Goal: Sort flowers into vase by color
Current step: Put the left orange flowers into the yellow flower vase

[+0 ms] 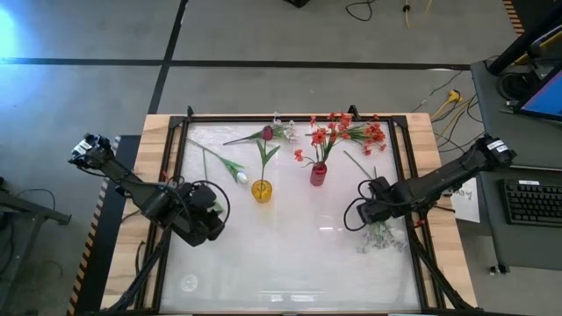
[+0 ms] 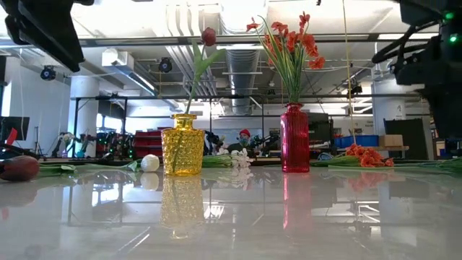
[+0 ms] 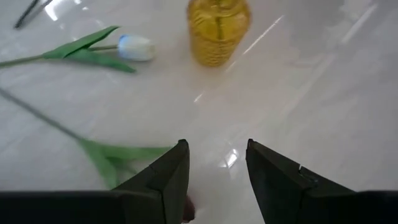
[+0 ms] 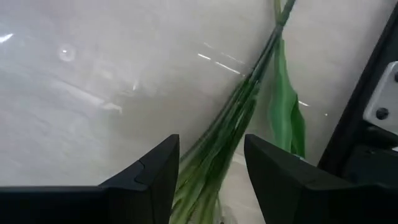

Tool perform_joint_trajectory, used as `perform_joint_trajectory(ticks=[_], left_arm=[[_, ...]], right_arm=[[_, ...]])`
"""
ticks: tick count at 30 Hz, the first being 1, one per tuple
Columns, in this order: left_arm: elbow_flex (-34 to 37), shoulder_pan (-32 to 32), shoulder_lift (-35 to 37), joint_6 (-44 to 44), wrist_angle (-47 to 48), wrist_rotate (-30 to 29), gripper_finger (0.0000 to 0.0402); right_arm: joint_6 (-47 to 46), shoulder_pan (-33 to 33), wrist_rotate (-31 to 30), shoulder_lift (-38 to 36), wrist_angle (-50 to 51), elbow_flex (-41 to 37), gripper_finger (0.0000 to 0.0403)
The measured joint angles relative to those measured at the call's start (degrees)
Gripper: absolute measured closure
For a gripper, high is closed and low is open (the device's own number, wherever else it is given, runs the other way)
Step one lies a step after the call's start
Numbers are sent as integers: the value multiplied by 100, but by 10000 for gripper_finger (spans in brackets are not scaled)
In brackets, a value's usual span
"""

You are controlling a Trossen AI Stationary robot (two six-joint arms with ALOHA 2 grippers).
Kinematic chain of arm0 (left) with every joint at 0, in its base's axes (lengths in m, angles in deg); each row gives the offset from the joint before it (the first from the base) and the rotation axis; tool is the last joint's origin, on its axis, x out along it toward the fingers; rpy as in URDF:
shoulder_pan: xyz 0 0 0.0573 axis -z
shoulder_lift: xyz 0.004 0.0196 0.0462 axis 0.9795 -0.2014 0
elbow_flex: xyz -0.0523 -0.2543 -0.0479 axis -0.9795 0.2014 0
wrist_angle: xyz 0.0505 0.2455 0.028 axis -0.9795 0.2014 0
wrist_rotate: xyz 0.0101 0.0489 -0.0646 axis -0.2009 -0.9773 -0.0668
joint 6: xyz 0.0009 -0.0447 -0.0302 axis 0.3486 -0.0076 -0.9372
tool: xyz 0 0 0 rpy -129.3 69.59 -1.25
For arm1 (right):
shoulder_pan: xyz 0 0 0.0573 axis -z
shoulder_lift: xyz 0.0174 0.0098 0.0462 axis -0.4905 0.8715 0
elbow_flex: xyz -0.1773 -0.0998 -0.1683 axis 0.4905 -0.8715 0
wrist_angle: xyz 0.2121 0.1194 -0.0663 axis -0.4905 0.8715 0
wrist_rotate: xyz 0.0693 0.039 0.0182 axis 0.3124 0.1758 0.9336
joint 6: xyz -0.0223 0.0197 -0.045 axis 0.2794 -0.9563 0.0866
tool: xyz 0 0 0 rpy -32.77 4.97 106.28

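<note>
A yellow vase (image 1: pixel 262 190) holds a dark red tulip (image 1: pixel 267 133); a red vase (image 1: pixel 318 174) holds red-orange sprays (image 1: pixel 320 137). A white tulip bud (image 3: pixel 135 46) lies on its side near the yellow vase (image 3: pixel 217 28). My left gripper (image 3: pixel 214 174) hovers open over the table, with a green stem and leaf (image 3: pixel 112 155) beside one finger. A dark red tulip (image 2: pixel 18 167) lies at the left. My right gripper (image 4: pixel 211 168) is open, its fingers on either side of the white spray's green stems (image 4: pixel 233 118). The spray's blossoms (image 1: pixel 379 235) lie on the table.
More flowers lie along the far edge: a white spray (image 1: pixel 283 130) and red-orange sprays (image 1: pixel 369 132). A black frame (image 1: pixel 404 175) borders the glossy tabletop, close to the right gripper. The near edge of the table (image 1: pixel 290 272) holds no objects.
</note>
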Motion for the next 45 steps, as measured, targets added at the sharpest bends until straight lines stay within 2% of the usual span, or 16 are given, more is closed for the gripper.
perform_joint_trajectory(ticks=[6,11,18,26,35,40,45], left_arm=[[0,0,0,573,-515,-40,256],[0,0,0,645,-548,-148,256],[0,0,0,707,-549,-194,256],[0,0,0,731,-550,-269,256],[0,0,0,752,-551,-300,256],[0,0,0,750,-553,-368,256],[1,0,0,750,-558,-430,256]], right_arm=[[-249,37,96,233,34,-22,229],[-252,214,266,360,84,-69,228],[-85,425,324,422,-22,-122,200],[-64,535,629,444,-826,-680,193],[-10,535,627,439,-1297,-948,194],[158,535,623,439,-1515,-927,211],[352,535,623,439,-1861,-924,254]])
